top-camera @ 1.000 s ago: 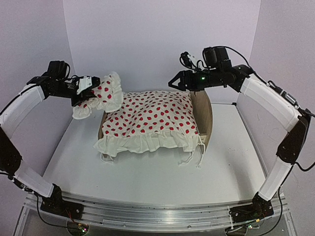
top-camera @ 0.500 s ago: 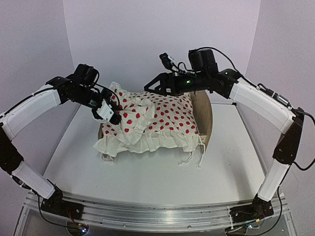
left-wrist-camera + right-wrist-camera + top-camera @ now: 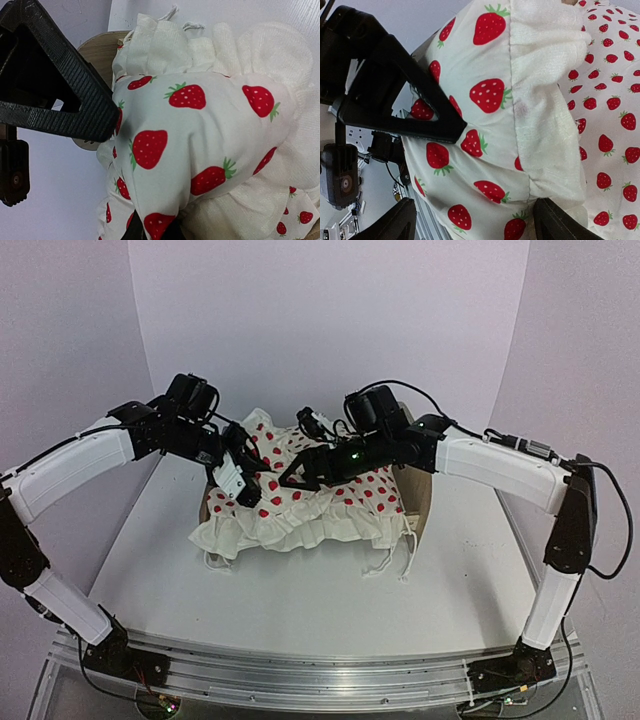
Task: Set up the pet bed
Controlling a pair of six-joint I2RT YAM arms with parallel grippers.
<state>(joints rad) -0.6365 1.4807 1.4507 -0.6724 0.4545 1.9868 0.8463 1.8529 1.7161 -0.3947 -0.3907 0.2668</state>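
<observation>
Hanging over the blanket (image 3: 320,520) that drapes the pet bed (image 3: 421,498) mid-table, my left gripper (image 3: 247,488) has swung in clenched on the pillow (image 3: 200,115), and my right gripper (image 3: 288,478) has crossed over, jaws spread around it, probably for a handover.

The pet bed (image 3: 418,490) is seen on the white bench (image 3: 300,590), towards its far side, set lengthwise from left to right in the top view. It is made of light wood. Its taller, rounded headboard is stood upright at the right end, and only the lower part of that board is exposed. The lower footboard (image 3: 204,508) is glimpsed at the left end as a small patch of wood. A curved wooden edge (image 3: 97,45) is also shown in the left wrist view. The lying surface is hidden under a strawberry-print ruffled blanket (image 3: 330,502), which is draped over the near side rail.
</observation>
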